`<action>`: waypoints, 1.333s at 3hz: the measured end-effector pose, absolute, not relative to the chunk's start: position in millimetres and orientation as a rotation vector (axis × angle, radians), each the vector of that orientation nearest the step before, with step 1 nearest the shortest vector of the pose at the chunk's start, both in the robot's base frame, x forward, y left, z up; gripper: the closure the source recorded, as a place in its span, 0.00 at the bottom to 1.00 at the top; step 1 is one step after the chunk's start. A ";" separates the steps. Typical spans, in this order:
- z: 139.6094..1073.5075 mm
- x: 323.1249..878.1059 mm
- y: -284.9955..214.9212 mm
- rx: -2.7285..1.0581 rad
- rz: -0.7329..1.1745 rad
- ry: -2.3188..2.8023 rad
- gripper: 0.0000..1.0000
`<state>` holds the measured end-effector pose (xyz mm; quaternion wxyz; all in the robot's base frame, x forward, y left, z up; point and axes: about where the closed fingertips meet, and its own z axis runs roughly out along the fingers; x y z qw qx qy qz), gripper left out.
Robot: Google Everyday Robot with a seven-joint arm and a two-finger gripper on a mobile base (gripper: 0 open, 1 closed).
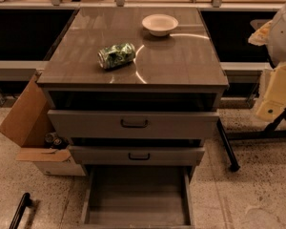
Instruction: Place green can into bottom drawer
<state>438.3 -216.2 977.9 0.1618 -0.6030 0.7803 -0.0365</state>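
Observation:
The green can (116,55) lies on its side on the cabinet top (181,61), left of centre, its silver end facing left. The bottom drawer (137,199) is pulled out at floor level and its flat floor holds nothing. A white round bowl (159,24) sits at the back of the cabinet top. My gripper is in view, with a white rounded part (282,27), probably of my arm, at the right edge, well away from the can.
Two grey drawer fronts with dark handles (134,123) are partly pulled out above the bottom drawer. An open cardboard box (31,128) stands at the cabinet's left. My yellowish gripper (278,93) and a black stand leg (227,147) are at the right. A black bar (20,210) lies on the floor at the bottom left.

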 end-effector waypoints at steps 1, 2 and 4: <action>977.9 438.4 -216.1 -1.721 -0.104 2.227 0.00; 972.7 465.9 -200.4 -1.759 -0.031 2.137 0.00; 939.7 540.2 -135.4 -1.893 0.172 1.933 0.00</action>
